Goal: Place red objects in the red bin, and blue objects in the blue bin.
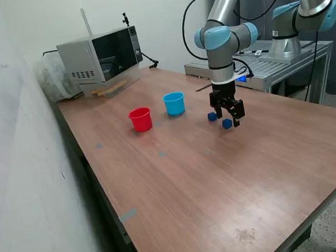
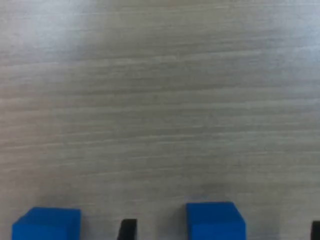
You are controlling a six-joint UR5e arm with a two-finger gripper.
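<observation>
Two dark-blue cubes lie on the wooden table: one [image 1: 212, 117] [image 2: 47, 224] beside the gripper, the other [image 1: 227, 123] [image 2: 215, 221] between its fingers. My gripper [image 1: 228, 115] [image 2: 221, 231] is open and low over the table. Its fingertips [image 2: 127, 230] stand on either side of the second cube with gaps, not touching it. The red cup [image 1: 140, 119] and the light-blue cup [image 1: 174, 103] stand upright towards the exterior view's left of the gripper. No red cubes are in view; the insides of the cups cannot be seen.
A microwave [image 1: 101, 59] stands at the table's back left corner in the exterior view. A second robot arm [image 1: 297, 14] on a metal stand [image 1: 277, 65] is behind the table at the right. A wall runs along the exterior view's left.
</observation>
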